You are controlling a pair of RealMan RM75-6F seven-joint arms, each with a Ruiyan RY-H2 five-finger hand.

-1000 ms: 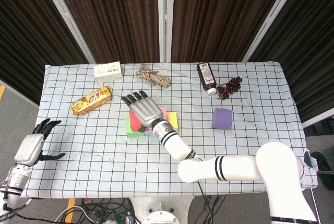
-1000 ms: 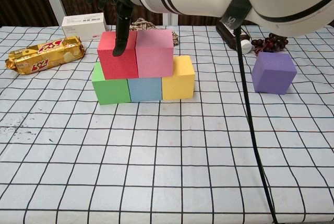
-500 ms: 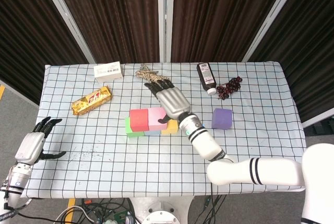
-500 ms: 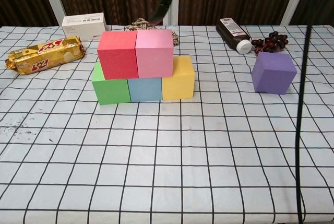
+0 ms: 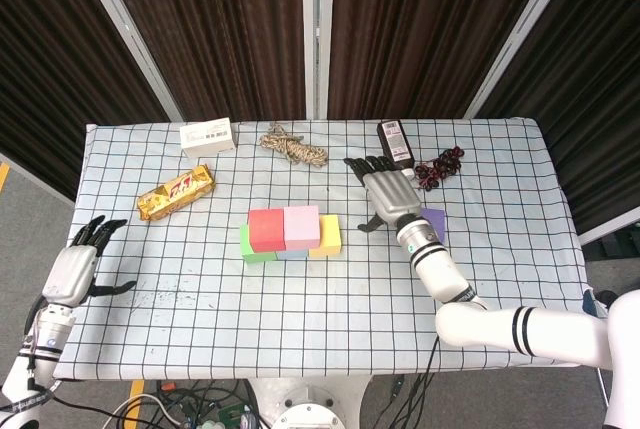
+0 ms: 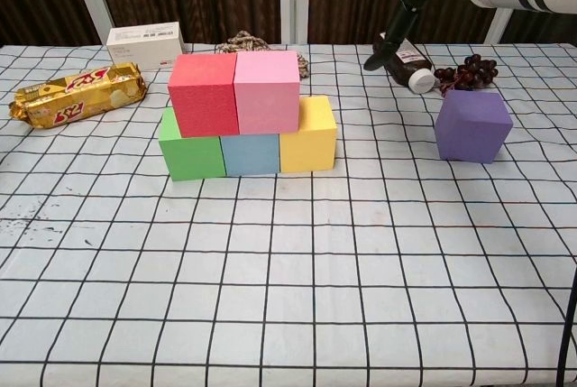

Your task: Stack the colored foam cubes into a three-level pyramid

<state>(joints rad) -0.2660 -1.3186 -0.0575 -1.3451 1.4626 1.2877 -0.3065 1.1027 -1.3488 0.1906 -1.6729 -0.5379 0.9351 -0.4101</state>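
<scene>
Your right robot hand [image 5: 390,194] hangs above the bench [image 5: 500,279] with its fingers spread and nothing in it, just beside the purple cube [image 6: 472,125]; I judge it is placed there because this cube is the only one not yet in the pile and must become the top level. Your left robot hand [image 5: 78,267] is also spread and holds nothing, over the left edge of the bench, well apart from all the work. The pile stands in the middle: the green cube [image 6: 190,147], the blue cube [image 6: 250,153] and the yellow cube [image 6: 308,136] make the bottom row, touching side by side, and the red cube [image 6: 204,93] and the pink cube [image 6: 266,90] sit on them, touching each other. The pair sits toward the green side, so part of the yellow top is bare. The cubes look like matte foam with soft edges, so they probably give a little under the fingers. The bench wears a white cloth with a black grid. At the far side lie a dark bottle [image 6: 402,55], a small white box [image 6: 144,44], a shiny gold snack pack [image 6: 77,94] and a coil of rough rope [image 5: 293,147].
</scene>
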